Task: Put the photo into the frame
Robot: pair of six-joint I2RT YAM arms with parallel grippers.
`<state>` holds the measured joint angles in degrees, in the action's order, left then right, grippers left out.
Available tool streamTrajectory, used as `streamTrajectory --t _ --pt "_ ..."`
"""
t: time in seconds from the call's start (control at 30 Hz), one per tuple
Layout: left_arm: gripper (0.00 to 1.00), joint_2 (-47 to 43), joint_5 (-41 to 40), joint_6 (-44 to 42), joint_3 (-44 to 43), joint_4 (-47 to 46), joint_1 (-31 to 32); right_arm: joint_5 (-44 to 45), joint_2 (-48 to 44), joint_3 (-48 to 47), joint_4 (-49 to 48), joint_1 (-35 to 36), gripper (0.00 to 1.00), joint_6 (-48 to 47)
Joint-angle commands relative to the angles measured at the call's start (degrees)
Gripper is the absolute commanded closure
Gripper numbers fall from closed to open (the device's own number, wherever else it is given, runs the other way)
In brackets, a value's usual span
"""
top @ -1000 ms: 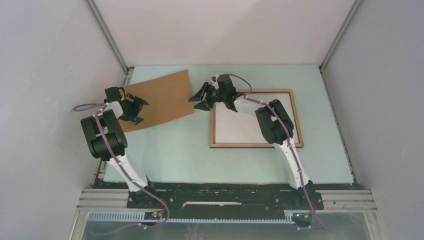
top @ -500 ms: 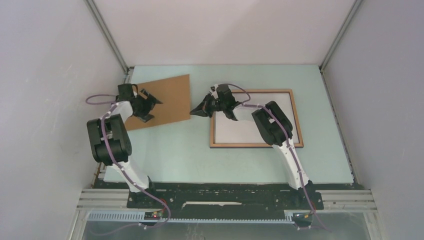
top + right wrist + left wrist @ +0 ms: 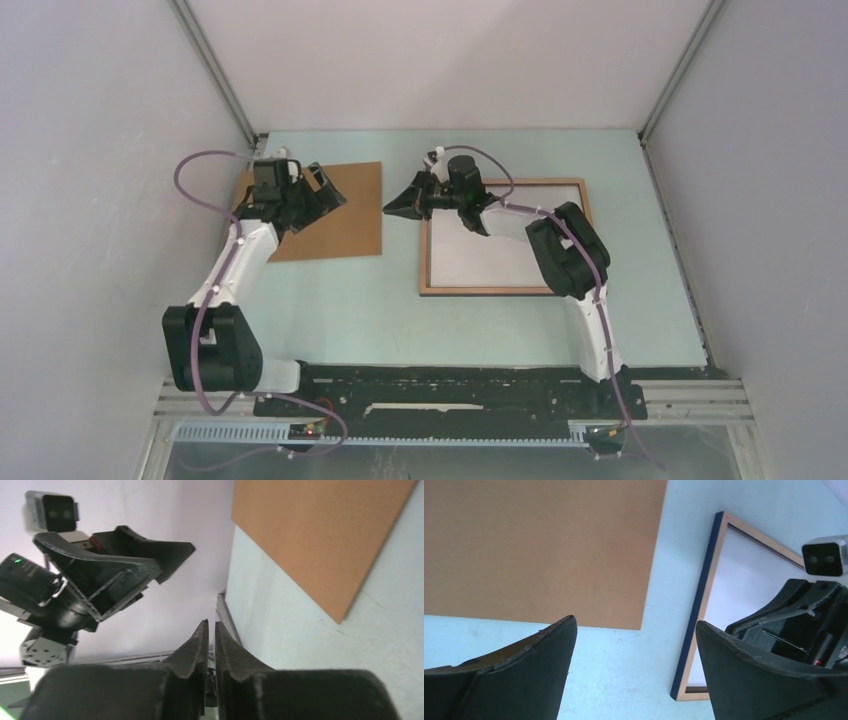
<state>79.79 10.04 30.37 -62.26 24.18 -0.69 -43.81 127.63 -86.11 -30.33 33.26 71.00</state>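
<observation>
One frame [image 3: 510, 291] lies flat, one photo [image 3: 480, 260] white-side-up inside it. One brown board [image 3: 350, 225] lies to its left. Two grippers: the right gripper [image 3: 390, 207], pinched nearly closed and empty, just off the frame's far-left corner; the left gripper [image 3: 330, 185], wide open and empty, above the board.

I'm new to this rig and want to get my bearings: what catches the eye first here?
A wood-edged frame lies flat on the right of the table, filled with white. A plain brown board lies to its left, with the left gripper open over it. The right gripper, shut and empty, hangs by the frame's far left corner.
</observation>
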Motion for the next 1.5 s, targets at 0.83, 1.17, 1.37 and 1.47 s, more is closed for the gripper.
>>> streamTrajectory --t 0.83,1.17,1.37,1.47 --pt "0.06 21.9 -27.24 -9.52 -15.38 6.13 -21.34 6.15 15.33 -27.57 36.29 7.35 0.36 -27.91" --pt "0.08 28.49 -29.34 -18.38 -21.34 11.83 -22.73 7.92 17.94 -30.48 41.65 6.47 0.34 -31.4" --pt "0.05 22.69 -21.79 -13.64 -15.54 7.43 -20.95 10.22 10.82 -21.64 40.4 5.49 0.2 -30.68" --pt "0.05 25.14 -18.13 -11.37 -16.94 7.95 -21.2 9.95 7.77 -18.46 40.67 5.29 0.17 -30.08"
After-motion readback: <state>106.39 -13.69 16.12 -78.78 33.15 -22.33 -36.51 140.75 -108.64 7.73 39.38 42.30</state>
